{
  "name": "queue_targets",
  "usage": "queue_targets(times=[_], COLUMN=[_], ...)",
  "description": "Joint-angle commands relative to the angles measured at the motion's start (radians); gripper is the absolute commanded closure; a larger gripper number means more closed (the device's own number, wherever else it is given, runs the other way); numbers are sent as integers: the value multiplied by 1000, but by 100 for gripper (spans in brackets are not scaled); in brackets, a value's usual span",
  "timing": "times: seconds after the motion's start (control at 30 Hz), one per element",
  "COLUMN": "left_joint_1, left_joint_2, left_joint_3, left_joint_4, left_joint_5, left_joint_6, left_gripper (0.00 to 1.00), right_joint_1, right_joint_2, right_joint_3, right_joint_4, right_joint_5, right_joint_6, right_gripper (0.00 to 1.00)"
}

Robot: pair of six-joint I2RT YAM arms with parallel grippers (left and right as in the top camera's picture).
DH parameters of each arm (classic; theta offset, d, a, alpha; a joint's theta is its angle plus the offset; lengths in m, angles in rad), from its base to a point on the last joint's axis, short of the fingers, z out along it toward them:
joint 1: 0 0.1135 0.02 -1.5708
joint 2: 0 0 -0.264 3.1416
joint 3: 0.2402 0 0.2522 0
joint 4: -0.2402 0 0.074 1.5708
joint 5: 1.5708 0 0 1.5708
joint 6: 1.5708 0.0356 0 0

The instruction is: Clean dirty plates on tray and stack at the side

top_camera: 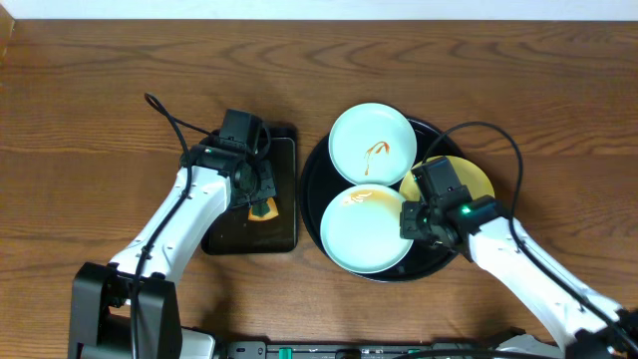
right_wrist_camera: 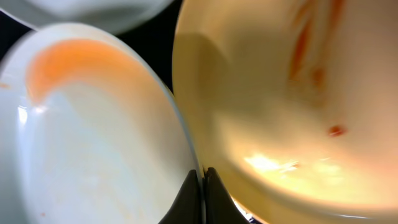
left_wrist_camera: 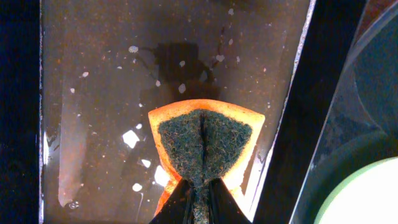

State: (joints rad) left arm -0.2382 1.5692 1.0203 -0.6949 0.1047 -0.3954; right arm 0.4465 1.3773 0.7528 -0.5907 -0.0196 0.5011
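Observation:
Three plates lie on the round black tray. A mint plate with a sauce squiggle is at the back. A second mint plate with an orange smear is at the front. A yellow plate is at the right, partly under my right arm. My right gripper is shut on the front mint plate's right rim, next to the yellow plate. My left gripper is shut on an orange sponge with a green scouring face, over the rectangular tray.
A smaller black rectangular tray with a wet, speckled floor lies left of the round tray. The wooden table extends around both trays. Cables run from both arms.

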Motion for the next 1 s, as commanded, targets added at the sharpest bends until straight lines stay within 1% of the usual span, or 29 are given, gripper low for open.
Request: queue_targets(times=[0.0, 0.13, 0.23, 0.37, 0.6, 0.77, 0.97], left_joint_1=[4, 4, 4, 4, 4, 4, 4], left_joint_2=[6, 6, 6, 6, 6, 6, 6], left_joint_3=[-10, -10, -10, -10, -10, -10, -10], left_joint_4=[0, 0, 0, 0, 0, 5, 8], left_joint_5=[-13, -13, -13, -13, -13, -13, -13], left_joint_6=[6, 6, 6, 6, 6, 6, 5], left_gripper=[92, 92, 92, 92, 92, 92, 92], right_joint_1=[11, 11, 11, 13, 26, 93, 221], right_joint_2=[-61, -99, -118, -123, -125, -126, -126], right_joint_3=[25, 25, 25, 25, 48, 67, 67], right_joint_4=[5, 37, 66, 128, 206, 232, 296], right_joint_5=[130, 173, 243, 305, 389, 508, 700], right_joint_6=[-56, -130, -193, -325, -491, -654, -738], right_gripper=[99, 99, 99, 99, 99, 99, 99])
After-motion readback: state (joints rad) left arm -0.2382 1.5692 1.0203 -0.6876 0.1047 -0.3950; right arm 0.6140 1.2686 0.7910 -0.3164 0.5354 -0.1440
